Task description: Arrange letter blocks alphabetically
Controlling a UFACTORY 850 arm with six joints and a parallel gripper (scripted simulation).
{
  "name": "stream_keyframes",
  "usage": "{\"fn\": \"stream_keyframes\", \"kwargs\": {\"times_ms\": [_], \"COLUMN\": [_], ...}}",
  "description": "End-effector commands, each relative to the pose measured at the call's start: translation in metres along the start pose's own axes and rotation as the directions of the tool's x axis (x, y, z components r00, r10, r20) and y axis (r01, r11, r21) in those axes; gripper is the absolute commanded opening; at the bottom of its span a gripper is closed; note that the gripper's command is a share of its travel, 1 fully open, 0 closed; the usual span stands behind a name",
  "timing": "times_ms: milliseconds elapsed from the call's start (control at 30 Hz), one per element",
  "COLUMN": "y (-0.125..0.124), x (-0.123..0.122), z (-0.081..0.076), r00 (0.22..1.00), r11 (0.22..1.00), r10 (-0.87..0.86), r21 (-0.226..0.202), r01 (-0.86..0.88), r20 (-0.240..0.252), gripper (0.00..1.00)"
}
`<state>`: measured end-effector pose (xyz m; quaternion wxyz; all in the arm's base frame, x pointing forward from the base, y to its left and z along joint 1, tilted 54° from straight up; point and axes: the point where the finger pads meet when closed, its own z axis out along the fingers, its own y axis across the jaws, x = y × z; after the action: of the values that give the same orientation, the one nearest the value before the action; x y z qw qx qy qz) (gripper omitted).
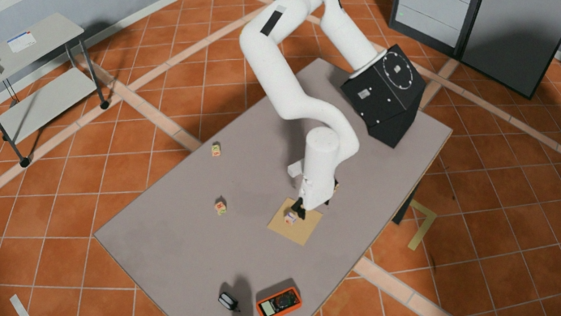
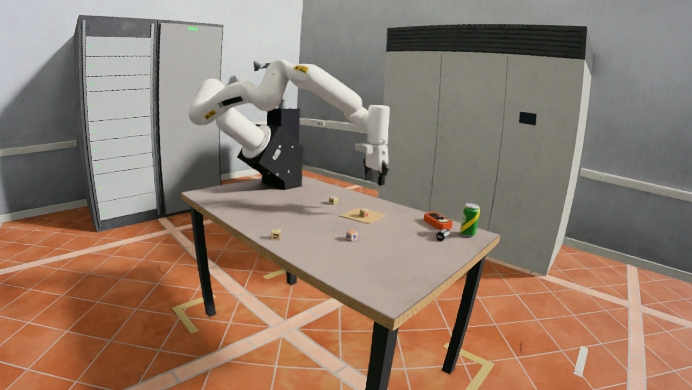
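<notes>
A tan mat lies on the grey table, also seen in the exterior view. One letter block sits on the mat near its middle. My gripper is open and empty, hanging well above that block. A second block lies off the mat on the open table. A third block lies near the table's edge. A fourth block lies off the mat toward my base, mostly hidden by my arm in the top view. The letters are too small to read.
An orange multimeter and a small black object lie at the table end far from my base. A green can stands beside them. My black base sits on the opposite end.
</notes>
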<state>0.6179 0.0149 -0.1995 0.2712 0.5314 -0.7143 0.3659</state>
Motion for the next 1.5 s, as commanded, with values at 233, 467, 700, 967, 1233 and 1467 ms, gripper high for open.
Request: {"fn": "stream_keyframes", "kwargs": {"times_ms": [233, 467, 700, 967, 1233, 1467], "y": [-0.001, -0.04, -0.098, -0.152, -0.173, -0.173], "x": [0.0, 0.029, 0.081, 0.143, 0.171, 0.171], "z": [-0.001, -0.003, -0.003, 0.001, 0.003, 0.003], "r00": [1.0, 1.0, 1.0, 1.0, 1.0, 1.0], "r11": [1.0, 1.0, 1.0, 1.0, 1.0, 1.0], "r10": [0.001, 0.0, -0.001, 0.0, 0.0, 0.0], "r21": [0.001, 0.0, 0.0, 0.001, 0.001, 0.001], "r01": [-0.001, 0.0, 0.001, 0.0, 0.0, 0.0], "r20": [0.001, 0.006, 0.009, 0.005, 0.001, 0.001], "gripper": [1.0, 1.0, 1.0, 1.0, 1.0, 1.0]}}
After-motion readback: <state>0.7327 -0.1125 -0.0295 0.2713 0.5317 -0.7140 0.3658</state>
